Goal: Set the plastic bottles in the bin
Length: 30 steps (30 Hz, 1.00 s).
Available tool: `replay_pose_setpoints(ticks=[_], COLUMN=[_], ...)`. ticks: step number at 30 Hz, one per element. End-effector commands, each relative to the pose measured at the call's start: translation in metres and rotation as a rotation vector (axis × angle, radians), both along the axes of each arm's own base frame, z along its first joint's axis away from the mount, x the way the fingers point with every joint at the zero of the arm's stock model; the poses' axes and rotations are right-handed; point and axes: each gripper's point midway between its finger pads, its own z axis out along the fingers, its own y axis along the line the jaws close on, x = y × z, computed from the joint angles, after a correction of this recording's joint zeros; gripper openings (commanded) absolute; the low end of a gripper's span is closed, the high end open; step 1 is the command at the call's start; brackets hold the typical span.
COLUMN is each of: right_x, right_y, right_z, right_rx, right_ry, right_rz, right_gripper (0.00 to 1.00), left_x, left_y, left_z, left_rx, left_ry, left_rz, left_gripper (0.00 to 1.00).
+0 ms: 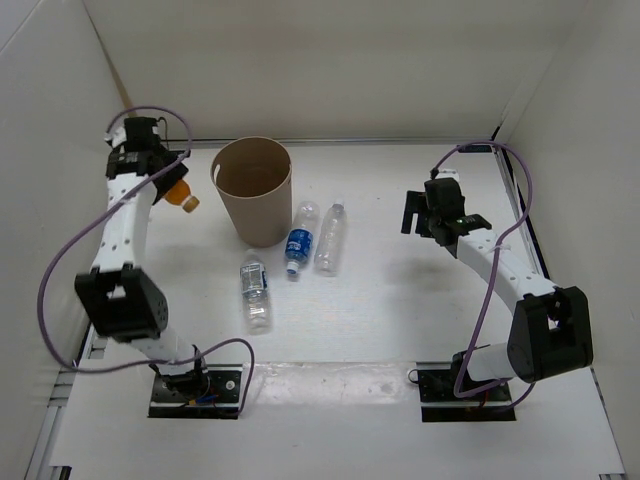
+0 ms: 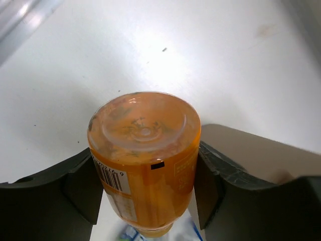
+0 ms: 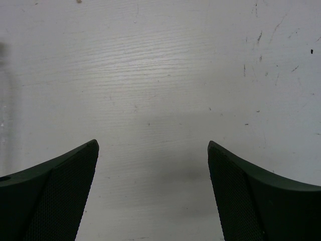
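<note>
Left hand [image 2: 145, 188] clamped orange bottle [image 2: 144, 145] just left of tan bin [image 1: 258, 215]; right hand [image 3: 153, 196] spread open over table [image 3: 160, 75]; three clear bottles [image 1: 328, 238] lay beside bin.

Glossy translucent orange plastic bottle [image 2: 144, 150]; matt tan cardboard-like bin [image 1: 258, 215]; white surface [image 3: 165, 70] matt, scuffed, faintly grained like wood

White table [image 1: 400, 310], tan bin [image 1: 253, 200] upright, three clear bottles [image 1: 299, 240] lying

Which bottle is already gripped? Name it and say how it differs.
The orange bottle, held in the left gripper beside the cardboard bin. The three clear water bottles, blue-labelled, plain and small-labelled, lie loose on the table.
</note>
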Motion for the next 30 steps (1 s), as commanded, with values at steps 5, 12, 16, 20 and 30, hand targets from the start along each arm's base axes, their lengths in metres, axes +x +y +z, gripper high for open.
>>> replay_pose_setpoints(ticks=[5,12,16,20,30], right_x=[0.008,0.009,0.009,0.009,0.009], right_y=[0.006,0.007,0.007,0.008,0.009], right_z=[0.018,0.017,0.016,0.015,0.016], right_rx=[-0.006,-0.009,-0.013,-0.014,-0.013], right_ry=[-0.046,-0.039,-0.033,-0.031,-0.034], right_rz=[0.021,0.024,0.027,0.033,0.037], right_gripper=[0.9,0.9,0.9,0.9,0.9], left_x=[-0.025,-0.024,0.0,0.019,0.05], left_y=[-0.016,-0.077,-0.128,-0.154,-0.18], left_z=[0.116,0.216,0.211,0.186,0.089], left_rx=[-0.021,0.103,0.182,0.204,0.197], left_ry=[-0.355,-0.654,-0.62,-0.555,-0.308], left_rz=[0.019,-0.193,-0.359,-0.432,-0.505], left_gripper=[0.32,0.35,0.35,0.35,0.51])
